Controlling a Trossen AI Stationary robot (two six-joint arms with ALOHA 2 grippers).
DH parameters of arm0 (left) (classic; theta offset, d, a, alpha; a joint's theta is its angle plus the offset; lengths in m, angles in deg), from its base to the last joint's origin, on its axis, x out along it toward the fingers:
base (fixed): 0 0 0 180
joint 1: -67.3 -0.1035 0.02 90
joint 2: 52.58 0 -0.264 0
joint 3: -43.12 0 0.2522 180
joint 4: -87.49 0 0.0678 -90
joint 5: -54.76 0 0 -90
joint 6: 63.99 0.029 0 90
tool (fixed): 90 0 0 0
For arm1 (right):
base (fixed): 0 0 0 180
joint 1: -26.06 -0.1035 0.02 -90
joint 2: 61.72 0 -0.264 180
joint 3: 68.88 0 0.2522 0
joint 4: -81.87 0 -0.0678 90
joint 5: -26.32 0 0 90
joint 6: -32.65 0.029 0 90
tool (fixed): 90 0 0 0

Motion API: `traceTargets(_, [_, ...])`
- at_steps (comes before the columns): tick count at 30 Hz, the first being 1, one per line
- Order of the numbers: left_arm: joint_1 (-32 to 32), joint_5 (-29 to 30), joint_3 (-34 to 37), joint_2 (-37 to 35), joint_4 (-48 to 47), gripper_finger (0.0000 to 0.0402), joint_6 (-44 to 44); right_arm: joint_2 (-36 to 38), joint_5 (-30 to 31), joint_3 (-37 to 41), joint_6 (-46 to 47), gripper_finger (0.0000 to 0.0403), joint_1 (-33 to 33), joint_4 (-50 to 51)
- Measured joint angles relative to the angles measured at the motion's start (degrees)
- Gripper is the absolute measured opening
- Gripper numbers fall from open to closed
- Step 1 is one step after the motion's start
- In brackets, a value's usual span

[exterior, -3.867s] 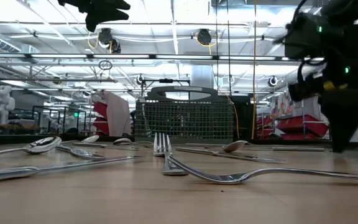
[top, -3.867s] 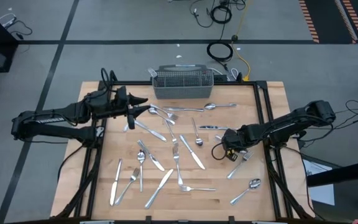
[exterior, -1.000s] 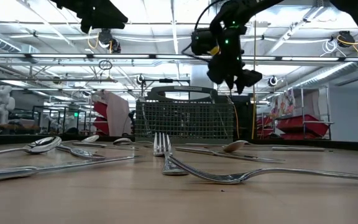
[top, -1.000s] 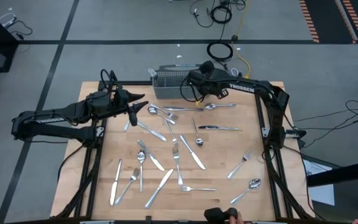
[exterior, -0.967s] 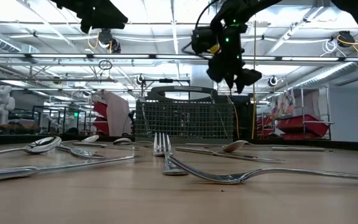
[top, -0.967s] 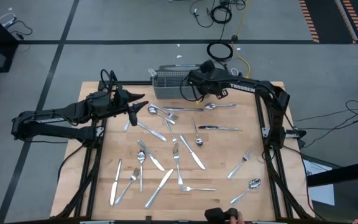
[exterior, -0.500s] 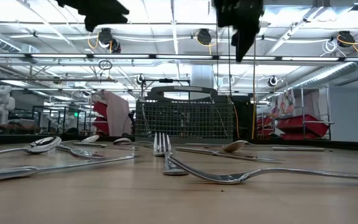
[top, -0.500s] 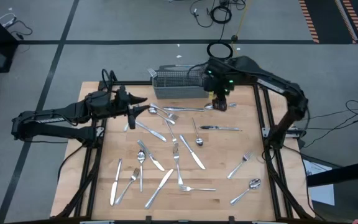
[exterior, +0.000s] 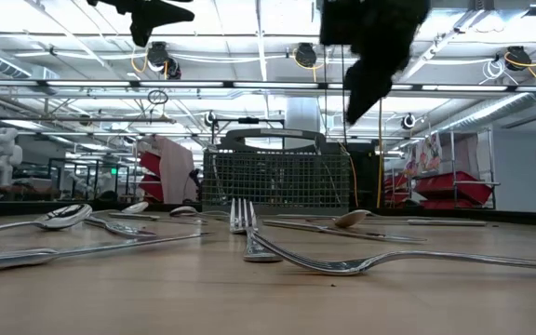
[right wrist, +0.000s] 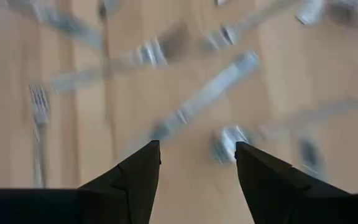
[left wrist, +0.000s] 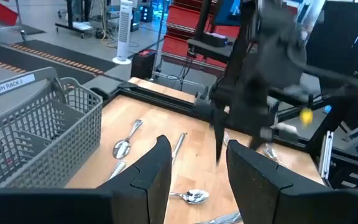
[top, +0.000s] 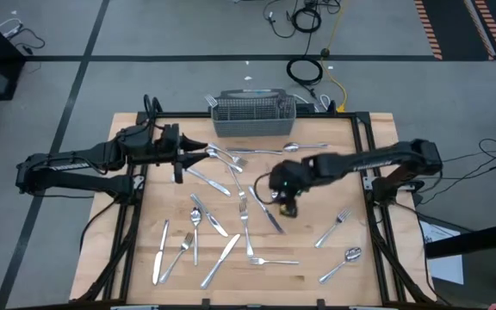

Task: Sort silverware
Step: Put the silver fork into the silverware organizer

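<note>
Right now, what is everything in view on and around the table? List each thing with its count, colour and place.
silverware: roughly twenty silver forks, spoons and knives, scattered flat across the table, mostly centre and front; none seen in either gripper.
wire basket: one, grey mesh, at the table's far edge, centre.
table: one, light wood top with a black frame.
cables: a black coil and a yellow lead on the floor behind the table.
left gripper: dark, open, hovering over the far-left part of the table, near the basket.
right gripper: dark, open and empty, above the silverware at the table's centre.
</note>
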Motion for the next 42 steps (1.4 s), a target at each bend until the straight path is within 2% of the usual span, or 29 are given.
traceTargets(4, [0.0,-0.6,0.0,0.9,-0.1,0.0157,-1.4,0.0,-5.5,8.4,11.5,0.0199,-1.4,-14.7])
traceTargets(7, [0.0,-2.3,0.0,2.3,0.0,0.0157,-1.8,0.2,-7.0,12.0,16.7,0.0199,-3.5,-18.7])
traceTargets(11, [0.6,-10.3,0.0,4.8,0.0,0.0157,-1.8,0.2,-6.7,13.9,18.9,0.0199,-7.2,-22.4])
traceTargets(15, [3.4,-18.4,0.0,7.3,-0.1,0.0157,0.2,-0.2,-2.8,13.9,18.6,0.0199,-11.2,-21.6])
traceTargets(19, [8.8,-18.4,0.0,11.1,0.0,0.0157,8.0,-0.2,0.6,13.9,20.4,0.0199,-14.2,-19.0])
traceTargets(24, [15.1,-18.7,0.0,18.8,-0.4,0.0157,29.8,-0.2,0.6,13.9,23.7,0.0199,-17.7,-14.8])
traceTargets(26, [16.8,-18.6,0.0,22.2,0.4,0.0157,35.3,-0.2,0.0,13.9,24.6,0.0199,-19.4,-14.0])
traceTargets(31, [18.1,-14.9,-0.3,30.3,6.3,0.0157,40.7,-0.2,-1.2,13.9,25.7,0.0199,-24.3,-13.0])
traceTargets(34, [18.1,-15.0,-4.5,35.3,6.2,0.0157,41.7,-0.2,-1.5,13.9,27.5,0.0199,-27.0,-12.5])
traceTargets(39, [18.1,-16.1,-13.7,44.7,-0.6,0.0157,48.0,-0.2,-1.3,13.9,30.4,0.0199,-30.9,-12.5])
traceTargets(42, [18.1,-16.3,-18.2,49.8,-7.9,0.0157,51.1,-0.2,-1.0,13.9,32.1,0.0199,-32.8,-12.5])
